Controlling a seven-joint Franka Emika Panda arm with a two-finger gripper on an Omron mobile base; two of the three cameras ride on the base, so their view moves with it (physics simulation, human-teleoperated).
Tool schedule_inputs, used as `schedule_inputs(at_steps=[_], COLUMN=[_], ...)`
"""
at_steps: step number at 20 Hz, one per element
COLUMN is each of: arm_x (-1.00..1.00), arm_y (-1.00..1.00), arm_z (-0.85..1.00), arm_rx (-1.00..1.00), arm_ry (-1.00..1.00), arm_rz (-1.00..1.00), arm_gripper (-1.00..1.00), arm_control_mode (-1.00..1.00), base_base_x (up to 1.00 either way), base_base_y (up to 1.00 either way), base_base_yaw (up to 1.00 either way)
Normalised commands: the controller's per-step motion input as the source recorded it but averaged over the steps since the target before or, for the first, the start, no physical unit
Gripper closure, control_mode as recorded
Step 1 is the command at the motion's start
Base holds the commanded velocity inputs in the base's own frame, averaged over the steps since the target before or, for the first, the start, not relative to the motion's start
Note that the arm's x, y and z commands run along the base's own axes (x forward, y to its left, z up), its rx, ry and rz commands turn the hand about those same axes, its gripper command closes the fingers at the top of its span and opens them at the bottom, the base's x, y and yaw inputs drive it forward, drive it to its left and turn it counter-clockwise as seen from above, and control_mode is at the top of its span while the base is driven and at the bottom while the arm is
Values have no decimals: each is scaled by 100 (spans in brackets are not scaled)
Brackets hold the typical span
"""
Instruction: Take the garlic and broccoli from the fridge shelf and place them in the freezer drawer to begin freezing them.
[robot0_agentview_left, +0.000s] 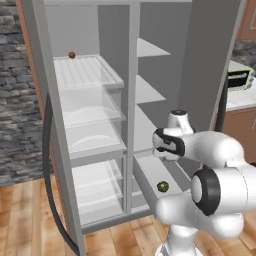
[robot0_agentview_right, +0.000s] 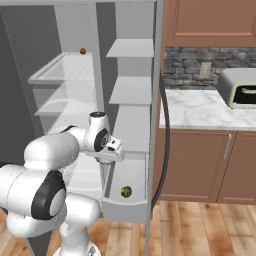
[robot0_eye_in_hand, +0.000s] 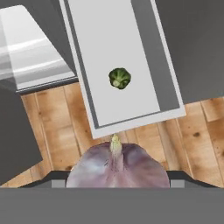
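The garlic (robot0_eye_in_hand: 117, 168), a pale pinkish bulb with a pointed stem tip, sits close to the hand camera with my gripper (robot0_eye_in_hand: 116, 180) shut on it. It hangs above the front edge of the pulled-out freezer drawer (robot0_eye_in_hand: 109, 39). The broccoli (robot0_eye_in_hand: 120, 78) lies on the drawer's white floor, also seen as a small green clump (robot0_agentview_left: 162, 187) (robot0_agentview_right: 126, 191). My hand (robot0_agentview_left: 168, 145) (robot0_agentview_right: 109, 150) hovers above the drawer (robot0_agentview_left: 145, 180) (robot0_agentview_right: 125, 210). The ribbed fridge shelf (robot0_agentview_left: 87, 70) (robot0_agentview_right: 62, 70) is high in the left compartment.
A small orange-brown ball (robot0_agentview_left: 72, 55) (robot0_agentview_right: 83, 50) rests at the back of the ribbed shelf. Clear curved-front bins (robot0_agentview_left: 92, 112) sit below it, plain grey shelves (robot0_agentview_right: 131, 90) to the right. A marble counter (robot0_agentview_right: 200, 107) with a toaster oven (robot0_agentview_right: 240, 90) stands right of the fridge.
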Motion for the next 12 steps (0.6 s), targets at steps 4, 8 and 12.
schedule_inputs(at_steps=[4, 8, 12], arm_x=[8, 25, 17], arm_y=[-18, -3, -21], arm_z=[-91, -68, -21], arm_rx=[0, 0, 3], arm_ry=[0, 8, 4], arm_rz=[0, 0, 0], arm_gripper=[100, 100, 100], arm_control_mode=[-100, -100, -100], base_base_x=[0, 0, 0], base_base_y=[0, 0, 0], base_base_yaw=[0, 0, 0])
